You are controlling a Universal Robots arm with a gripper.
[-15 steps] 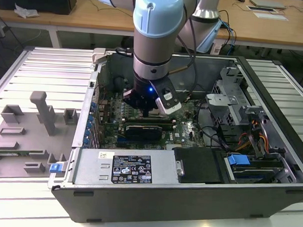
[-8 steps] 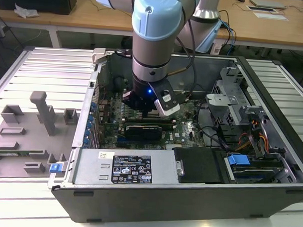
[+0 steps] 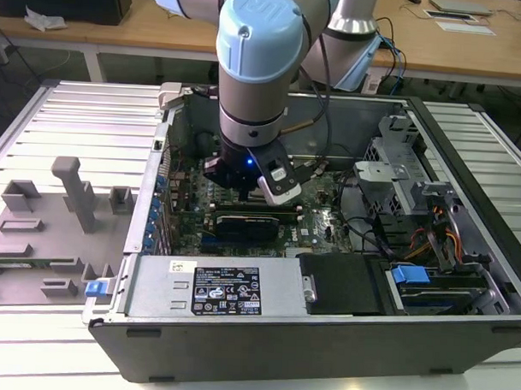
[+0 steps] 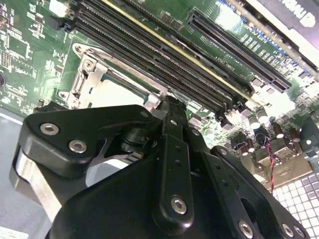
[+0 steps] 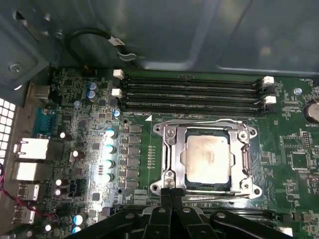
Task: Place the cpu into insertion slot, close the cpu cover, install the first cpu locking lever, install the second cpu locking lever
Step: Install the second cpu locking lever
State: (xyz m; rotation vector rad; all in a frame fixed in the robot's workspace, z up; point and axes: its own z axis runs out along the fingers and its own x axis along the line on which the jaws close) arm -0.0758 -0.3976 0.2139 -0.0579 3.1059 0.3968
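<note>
The cpu (image 5: 207,158) is seated in the insertion slot (image 5: 173,159) at centre-right of the first wrist view, with the cpu cover (image 5: 245,149) closed over it. The hand (image 5: 172,195), fingers together and empty, is poised at the socket's lower edge. The locking-lever step is judged in hand; a precise hook on the thin wire lever is called for.

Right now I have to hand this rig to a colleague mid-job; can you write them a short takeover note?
Gripper: fingertips together, holding nothing, down at the edge of the insertion slot inside the PC case.
The cpu lies flat in the slot, beside the memory slots.
The cpu cover appears closed, its frame lying around the chip.
Done: chip placed, cover apparently down.
Locking levers: a wire lever runs along one side; whether either is latched cannot be told.
</note>
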